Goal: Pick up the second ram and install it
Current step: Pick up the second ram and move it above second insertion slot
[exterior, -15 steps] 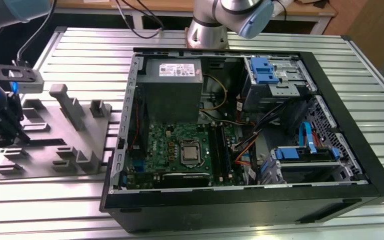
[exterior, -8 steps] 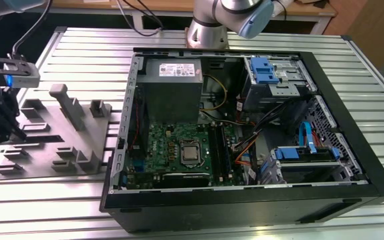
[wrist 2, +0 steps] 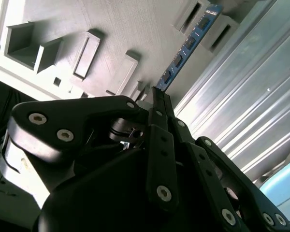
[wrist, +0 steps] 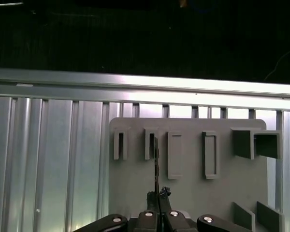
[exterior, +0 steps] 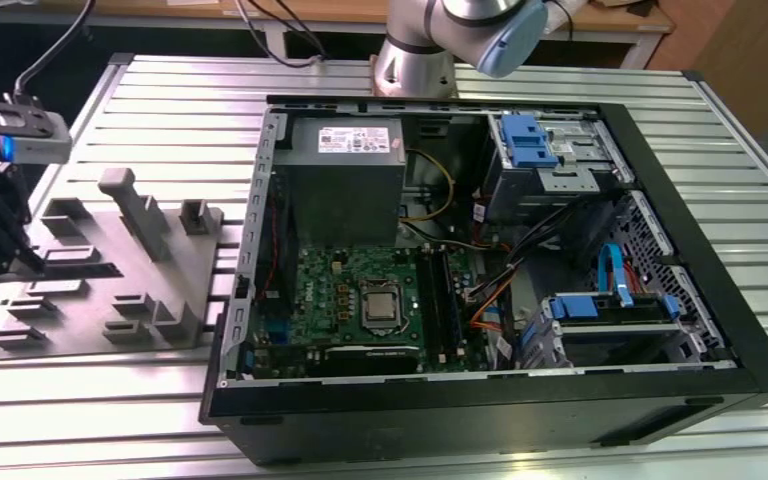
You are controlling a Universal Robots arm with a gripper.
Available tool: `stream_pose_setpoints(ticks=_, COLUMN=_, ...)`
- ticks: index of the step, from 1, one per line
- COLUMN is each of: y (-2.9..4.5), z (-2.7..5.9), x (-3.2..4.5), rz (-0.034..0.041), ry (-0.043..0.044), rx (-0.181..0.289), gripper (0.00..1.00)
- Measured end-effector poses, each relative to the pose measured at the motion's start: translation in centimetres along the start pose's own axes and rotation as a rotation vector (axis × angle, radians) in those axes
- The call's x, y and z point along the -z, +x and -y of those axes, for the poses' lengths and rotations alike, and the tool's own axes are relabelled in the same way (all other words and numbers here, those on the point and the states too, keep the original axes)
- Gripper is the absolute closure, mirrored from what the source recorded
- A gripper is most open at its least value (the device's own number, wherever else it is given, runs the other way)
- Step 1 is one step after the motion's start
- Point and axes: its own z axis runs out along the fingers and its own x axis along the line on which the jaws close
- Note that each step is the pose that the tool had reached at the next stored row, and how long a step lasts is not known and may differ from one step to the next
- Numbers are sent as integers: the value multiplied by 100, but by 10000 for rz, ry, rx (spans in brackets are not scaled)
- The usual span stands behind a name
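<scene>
Between my closed fingers sits the second ram (wrist 2: 188, 43), a thin blue stick with a row of small black chips. In the second wrist view it reaches away from my gripper (wrist 2: 159, 95) toward the slotted blocks of the grey holder (wrist 2: 111, 29). In the first wrist view the ram (wrist: 156, 159) shows edge-on as a dark line rising from my gripper (wrist: 157, 197), just beside one of the narrow slots in the holder (wrist: 188, 193). I cannot tell whether its far end rests in a slot or hangs clear of it.

At the exterior view's left, my gripper (exterior: 11, 255) hangs over the holder's (exterior: 91, 300) left edge, near its low slotted blocks. The holder lies flat on the ribbed metal table (exterior: 157, 100).

Just beside it, to the exterior view's right, the open computer case (exterior: 744, 330) lies on its side. It contains the green motherboard (exterior: 337, 290), a grey power supply (exterior: 344, 165) on the far side, two drive cages with blue latches (exterior: 524, 140) at the right, and loose cables (exterior: 491, 290) between them.
</scene>
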Motion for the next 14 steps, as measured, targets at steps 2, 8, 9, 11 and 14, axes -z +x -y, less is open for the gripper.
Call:
stream_pose_setpoints(ticks=2, y=-2, z=-1, x=44, rz=0, ry=0, rx=-1, gripper=89)
stream_pose_setpoints(ticks=8, y=-8, z=-5, x=149, rz=1, ry=0, rx=-4, gripper=89)
stream_pose_setpoints(ticks=9, y=-9, z=-6, x=172, rz=0, ry=0, rx=-5, gripper=89)
stream_pose_setpoints(ticks=11, y=-12, z=-7, x=223, rz=0, ry=0, rx=-4, gripper=89)
stream_pose_setpoints(ticks=14, y=-16, z=-11, x=315, rz=1, ry=0, rx=-5, gripper=89)
